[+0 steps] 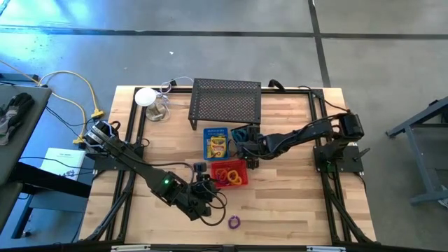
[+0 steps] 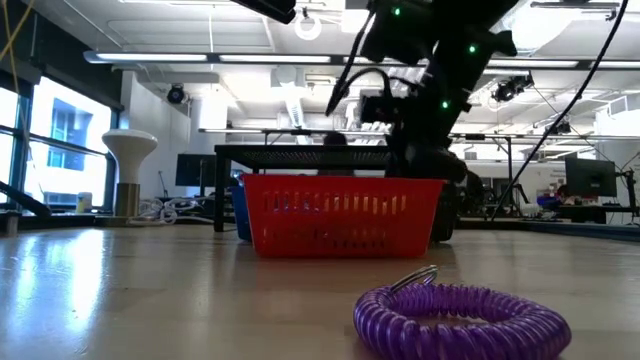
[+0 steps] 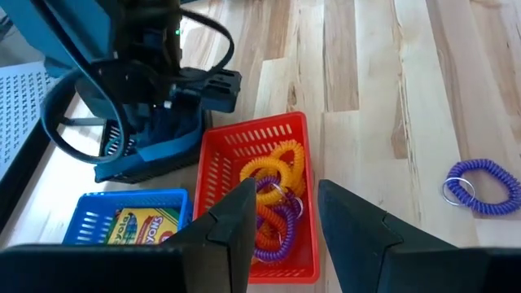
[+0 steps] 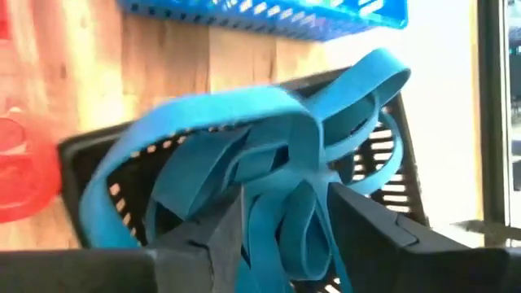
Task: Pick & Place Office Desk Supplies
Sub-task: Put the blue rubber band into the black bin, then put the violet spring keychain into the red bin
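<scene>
A red bin (image 1: 229, 173) holds orange, yellow and purple coil rings (image 3: 273, 199). A blue bin (image 1: 215, 142) holds a yellow printed box (image 3: 138, 228). Beside it, a black bin (image 3: 155, 159) holds teal looped bands (image 4: 244, 146). My right gripper (image 4: 285, 220) points steeply down into the black bin, fingers open, with the bands lying between them. My left gripper (image 3: 285, 212) hovers open just near of the red bin, with nothing between its fingers. A purple coil ring (image 1: 234, 222) lies flat on the table near the front edge. My right gripper comes at the teal bands' bunched loops (image 4: 281, 203) from above, slanting down. The loops run between its open fingers and rest in the black bin. Whether the fingers touch them, I cannot tell.
A black mesh rack (image 1: 225, 103) stands at the table's far middle, just behind the bins. A white lamp-like object (image 1: 145, 96) and a cable sit at the far left. Bare wood lies to the right of the purple ring (image 2: 460, 320).
</scene>
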You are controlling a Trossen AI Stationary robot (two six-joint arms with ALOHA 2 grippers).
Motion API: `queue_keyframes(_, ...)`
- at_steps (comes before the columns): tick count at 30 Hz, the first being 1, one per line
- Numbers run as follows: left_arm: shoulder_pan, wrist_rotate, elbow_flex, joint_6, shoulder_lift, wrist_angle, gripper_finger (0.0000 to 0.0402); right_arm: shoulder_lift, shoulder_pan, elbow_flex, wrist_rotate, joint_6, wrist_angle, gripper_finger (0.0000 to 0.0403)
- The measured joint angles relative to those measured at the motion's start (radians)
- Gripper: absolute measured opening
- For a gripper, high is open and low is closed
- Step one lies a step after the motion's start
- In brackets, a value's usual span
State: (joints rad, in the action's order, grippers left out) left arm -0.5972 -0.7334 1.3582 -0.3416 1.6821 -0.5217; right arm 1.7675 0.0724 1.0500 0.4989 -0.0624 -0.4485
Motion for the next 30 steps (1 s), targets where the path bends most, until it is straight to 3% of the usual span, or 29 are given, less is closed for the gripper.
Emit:
queue_keyframes(11, 0.0, 0.0, 0.0, -0.019, 0.0, -0.014, 0.0127, -0.095, 0.037, 0.0, 0.012, -0.018, -0.007, 0.0156)
queue_keyframes(17, 0.0, 0.0, 0.0, -0.019, 0.0, -0.022, 0.0127, -0.154, 0.08, 0.0, 0.125, -0.011, -0.049, 0.0155)
queue_keyframes(23, 0.0, 0.046, 0.001, -0.016, 0.011, -0.014, 0.0127, -0.204, 0.173, 0.0, 0.128, 0.036, -0.036, 0.0155)
queue_keyframes(26, 0.004, 0.098, 0.0, 0.033, 0.033, 0.022, 0.0127, -0.228, 0.245, 0.0, 0.124, 0.093, -0.019, 0.0155)
queue_keyframes(30, 0.006, 0.16, -0.001, 0.209, 0.06, 0.16, 0.0127, -0.231, 0.342, -0.003, 0.12, 0.12, 0.021, 0.0155)
